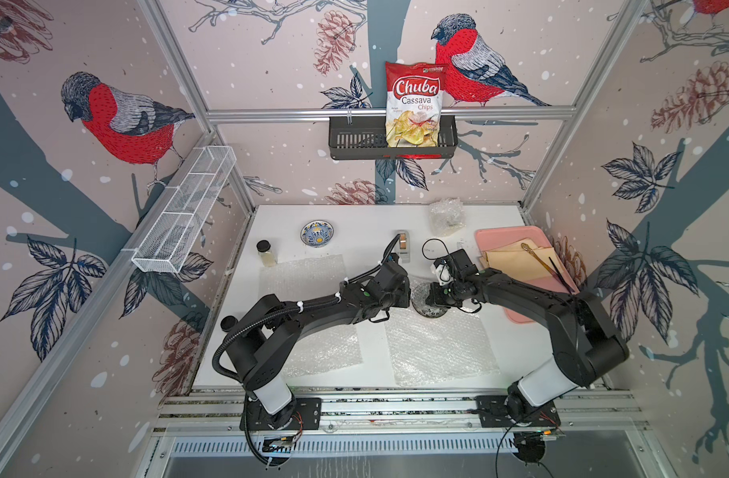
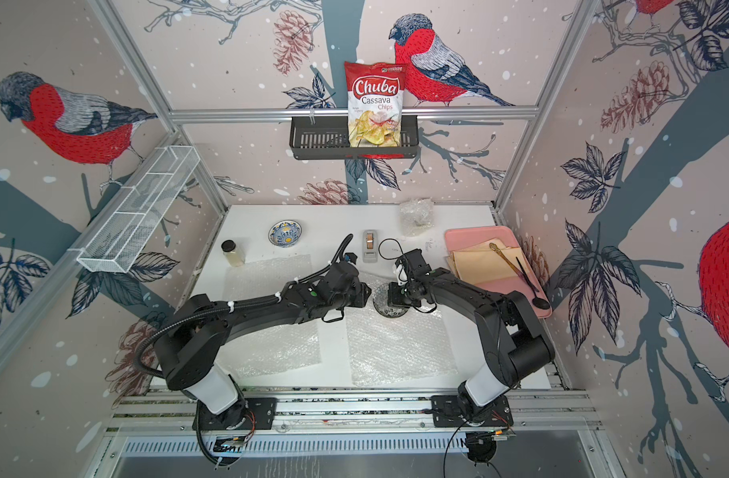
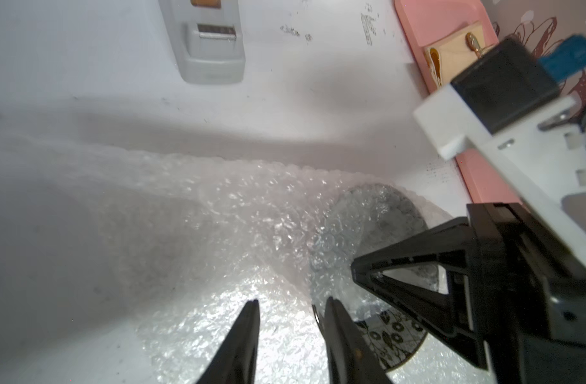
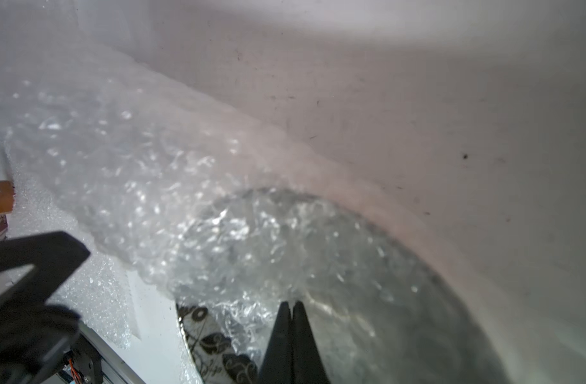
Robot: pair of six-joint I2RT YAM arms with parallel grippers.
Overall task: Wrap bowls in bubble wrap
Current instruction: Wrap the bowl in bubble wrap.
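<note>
Pinching bubble wrap (image 4: 145, 173) over the black-and-white bowl (image 4: 218, 347), the right end effector (image 4: 290, 303) is clenched; the left end effector (image 3: 291, 304) stands released.

— How do both top views look?
— Bright, evenly lit, sharp; wide-lens stretch toward the edges.
— The wrist views?
— Dimmer, softer. Glare sparkles on the bubble wrap (image 3: 238, 216), the black-and-white bowl (image 4: 218, 345) beneath is blurred, and broad soft shadows grey the white table (image 3: 301, 109).
</note>
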